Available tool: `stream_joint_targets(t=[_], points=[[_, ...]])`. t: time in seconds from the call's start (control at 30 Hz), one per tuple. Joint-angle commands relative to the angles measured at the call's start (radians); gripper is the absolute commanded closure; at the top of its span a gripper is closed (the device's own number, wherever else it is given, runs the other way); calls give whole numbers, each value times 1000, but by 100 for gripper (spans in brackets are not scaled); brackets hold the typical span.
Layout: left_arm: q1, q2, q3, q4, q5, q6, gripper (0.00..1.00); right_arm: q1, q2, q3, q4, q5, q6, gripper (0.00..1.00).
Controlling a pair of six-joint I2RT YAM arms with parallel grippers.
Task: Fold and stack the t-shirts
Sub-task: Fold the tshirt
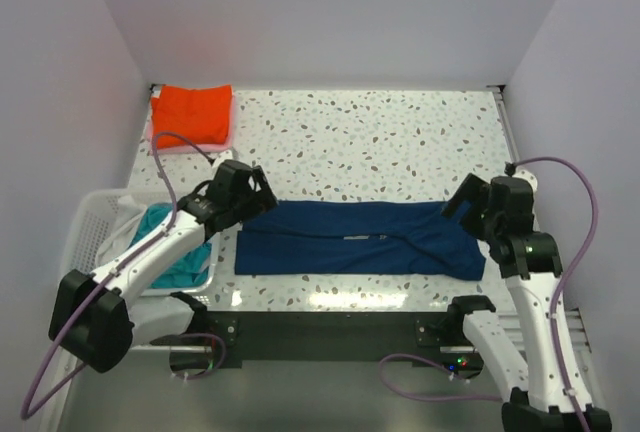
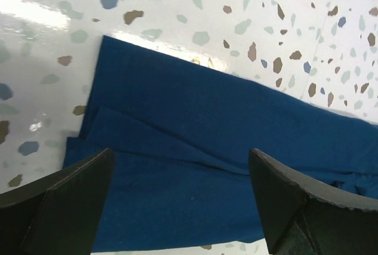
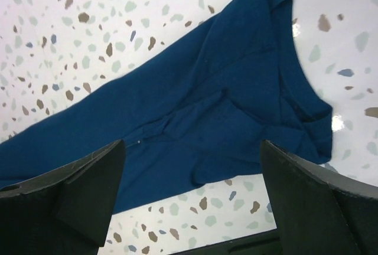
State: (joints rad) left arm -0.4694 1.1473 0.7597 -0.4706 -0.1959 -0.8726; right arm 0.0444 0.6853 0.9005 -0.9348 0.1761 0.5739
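The navy t-shirt (image 1: 360,239) lies folded into a long strip across the front of the table, with a bit of whitish print showing along its middle. My left gripper (image 1: 247,199) is open and empty just above its left end; in the left wrist view the gripper (image 2: 180,205) has its jaws spread wide over the cloth (image 2: 195,143). My right gripper (image 1: 466,202) is open and empty over the right end; in the right wrist view the gripper (image 3: 192,202) hovers above the shirt's near edge (image 3: 224,107). A folded orange-red t-shirt (image 1: 192,112) rests on a pink one (image 1: 190,146) at the back left. A teal t-shirt (image 1: 172,252) lies in the basket.
A white slatted basket (image 1: 92,220) stands at the left edge under my left arm. White walls close in the table on the left, back and right. A black base plate (image 1: 320,337) runs along the near edge.
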Motion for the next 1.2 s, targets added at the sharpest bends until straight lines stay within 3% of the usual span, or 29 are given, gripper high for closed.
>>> stream_joint_targets(t=[0.0, 0.37, 0.7, 0.93, 1.17], points=[[-32, 92, 52, 113, 49, 40, 0, -5, 113, -54, 123, -119, -13, 1], [-75, 400, 49, 199, 107, 75, 0, -6, 554, -160, 419, -73, 15, 1], [-133, 399, -43, 147, 118, 43, 0, -6, 983, -22, 599, -162, -39, 1], [-277, 253, -195, 46, 138, -115, 0, 2, 1273, 260, 611, -338, -149, 1], [-442, 200, -234, 116, 191, -253, 0, 164, 1522, 694, 492, -336, -318, 1]])
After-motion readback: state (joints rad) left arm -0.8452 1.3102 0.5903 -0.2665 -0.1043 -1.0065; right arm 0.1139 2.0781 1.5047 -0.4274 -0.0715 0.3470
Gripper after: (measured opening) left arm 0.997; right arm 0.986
